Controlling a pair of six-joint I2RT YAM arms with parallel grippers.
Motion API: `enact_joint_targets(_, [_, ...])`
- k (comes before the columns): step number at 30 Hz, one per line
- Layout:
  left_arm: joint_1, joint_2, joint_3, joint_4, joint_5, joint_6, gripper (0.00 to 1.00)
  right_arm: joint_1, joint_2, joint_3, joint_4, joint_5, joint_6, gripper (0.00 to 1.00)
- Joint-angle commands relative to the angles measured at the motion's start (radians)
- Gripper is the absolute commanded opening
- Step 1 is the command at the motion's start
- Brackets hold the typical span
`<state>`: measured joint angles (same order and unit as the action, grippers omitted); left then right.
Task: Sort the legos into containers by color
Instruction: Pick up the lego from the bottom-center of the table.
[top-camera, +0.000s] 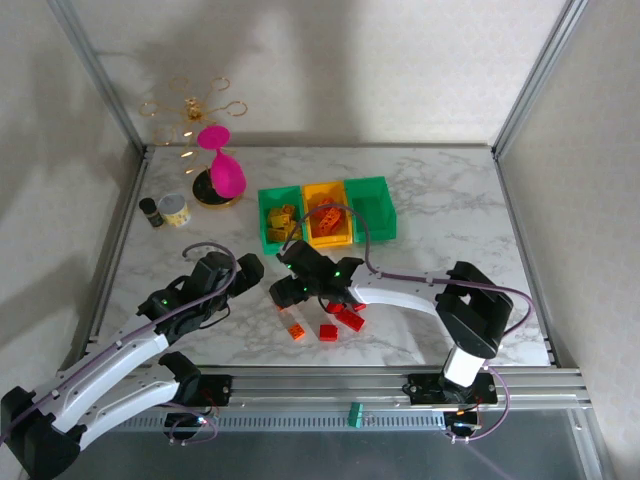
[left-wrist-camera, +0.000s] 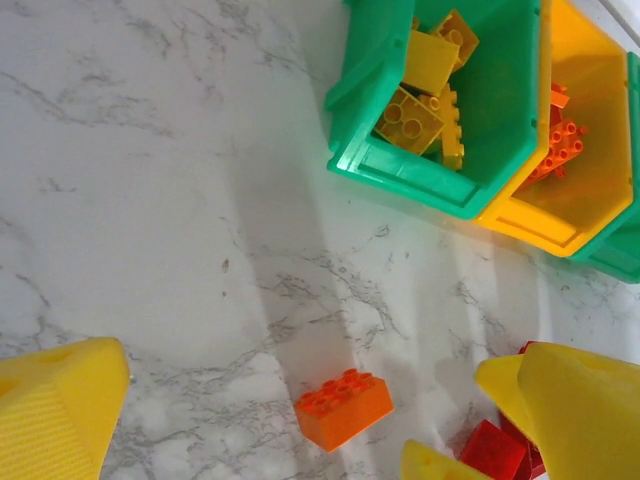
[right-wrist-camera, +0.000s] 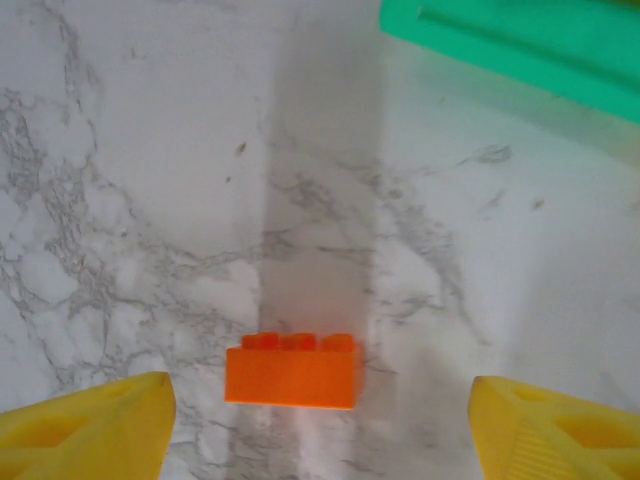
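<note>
Right pincer (right-wrist-camera: 322, 430), its white arm bent low and leftward over the veined marble table (right-wrist-camera: 120, 200), gapes wide around a blocky orange lego (right-wrist-camera: 290, 376) lying flat, touching neither finger. Left pincer (left-wrist-camera: 300, 365) is also wide. Plastic bins (left-wrist-camera: 350, 160) sit beyond.

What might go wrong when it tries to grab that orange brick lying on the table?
The orange brick looks small between the open fingers of the right end effector, so it might slip or twist. The left end effector hovers near the same brick; they could bump. The yellow-orange bin sits tight between green bins, so a drop could miss.
</note>
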<state>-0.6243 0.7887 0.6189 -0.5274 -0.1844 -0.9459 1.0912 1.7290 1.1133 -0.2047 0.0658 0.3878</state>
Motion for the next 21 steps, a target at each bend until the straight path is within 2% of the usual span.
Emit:
enact_joint_targets(1, [0.009, -0.04, -0.025, -0.052, -0.038, -0.058, 1.0, 0.032, 0.062, 0.013, 0.023, 0.006, 0.027, 0.82])
enact_joint_targets(6, [0.009, -0.079, -0.038, -0.072, -0.058, -0.081, 1.0, 0.061, 0.128, 0.028, 0.041, 0.045, 0.031, 0.87])
enact_joint_targets(10, [0.01, -0.087, -0.037, -0.077, -0.059, -0.085, 1.0, 0.073, 0.187, 0.072, 0.014, 0.087, 0.028, 0.86])
enact_joint_targets(21, [0.011, -0.082, -0.032, -0.068, -0.064, -0.073, 1.0, 0.078, 0.204, 0.079, 0.002, 0.154, 0.048, 0.61])
